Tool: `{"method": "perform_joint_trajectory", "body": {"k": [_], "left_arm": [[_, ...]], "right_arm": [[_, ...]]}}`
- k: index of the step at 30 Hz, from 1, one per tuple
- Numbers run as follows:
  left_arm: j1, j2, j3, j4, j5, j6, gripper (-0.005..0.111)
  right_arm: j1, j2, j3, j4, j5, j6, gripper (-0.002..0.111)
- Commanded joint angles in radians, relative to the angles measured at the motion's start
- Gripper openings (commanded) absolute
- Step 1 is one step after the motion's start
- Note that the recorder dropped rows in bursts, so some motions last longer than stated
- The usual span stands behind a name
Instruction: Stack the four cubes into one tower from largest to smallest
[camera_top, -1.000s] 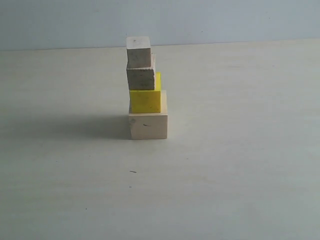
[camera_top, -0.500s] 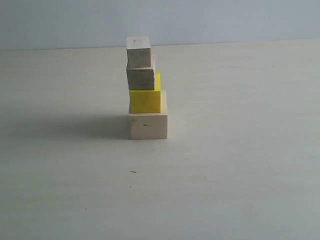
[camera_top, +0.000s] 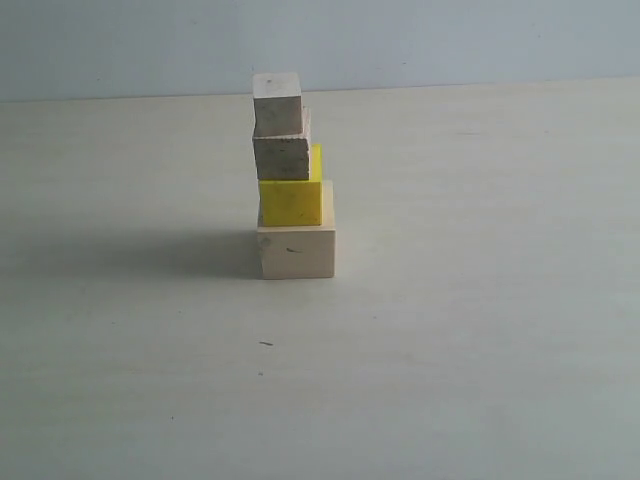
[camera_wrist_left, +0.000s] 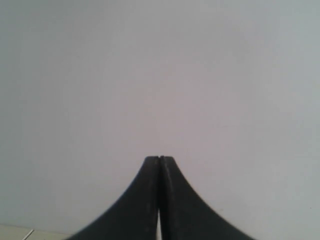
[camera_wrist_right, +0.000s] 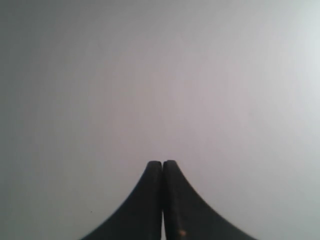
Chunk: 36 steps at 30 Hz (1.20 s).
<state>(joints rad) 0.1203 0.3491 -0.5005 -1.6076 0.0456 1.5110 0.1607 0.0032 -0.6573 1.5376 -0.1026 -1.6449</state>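
Tower (camera_top: 290, 175) looks finished on the counter (camera_top: 480, 330), we judge, and with left tool (camera_wrist_left: 159, 160) and right tool (camera_wrist_right: 163, 163) both closed empty, we owe it no further move.

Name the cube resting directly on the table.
The large pale cube, at the bottom; the yellow cube, grey-tan cube and tiny cube are stacked above it.

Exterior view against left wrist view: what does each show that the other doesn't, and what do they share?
Only the exterior view: the tower on the table, large pale wood cube lowest, then yellow cube, grey-tan cube, small pale cube on top; no arm. Only the left wrist view: the left gripper, jaws shut, empty. Shared: no cube or gripper, only a plain pale backdrop.
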Motion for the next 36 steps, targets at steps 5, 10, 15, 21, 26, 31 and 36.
{"method": "perform_joint_trajectory", "body": {"k": [5, 10, 15, 21, 26, 31, 36], "left_arm": [[-0.004, -0.004, 0.005, -0.002, 0.005, -0.002, 0.000], [-0.004, -0.004, 0.005, -0.002, 0.005, -0.002, 0.000], [-0.004, -0.004, 0.005, -0.002, 0.005, -0.002, 0.000], [-0.004, -0.004, 0.005, -0.002, 0.007, -0.002, 0.000], [-0.004, -0.036, 0.005, 0.016, 0.008, -0.002, 0.000], [0.004, -0.130, 0.092, 0.530, 0.012, -0.448, 0.000], [0.056, -0.224, 0.183, 1.233, 0.106, -1.103, 0.000]], "right_arm": [[-0.005, -0.003, 0.002, 0.000, 0.000, -0.004, 0.000], [-0.005, -0.003, 0.002, 0.000, 0.000, -0.004, 0.000], [-0.005, -0.003, 0.002, 0.000, 0.000, -0.004, 0.000], [-0.005, -0.003, 0.002, 0.000, 0.000, -0.004, 0.000], [-0.005, -0.003, 0.002, 0.000, 0.000, -0.004, 0.000], [-0.005, -0.003, 0.002, 0.000, 0.000, -0.004, 0.000], [-0.005, -0.003, 0.002, 0.000, 0.000, -0.004, 0.000]]}}
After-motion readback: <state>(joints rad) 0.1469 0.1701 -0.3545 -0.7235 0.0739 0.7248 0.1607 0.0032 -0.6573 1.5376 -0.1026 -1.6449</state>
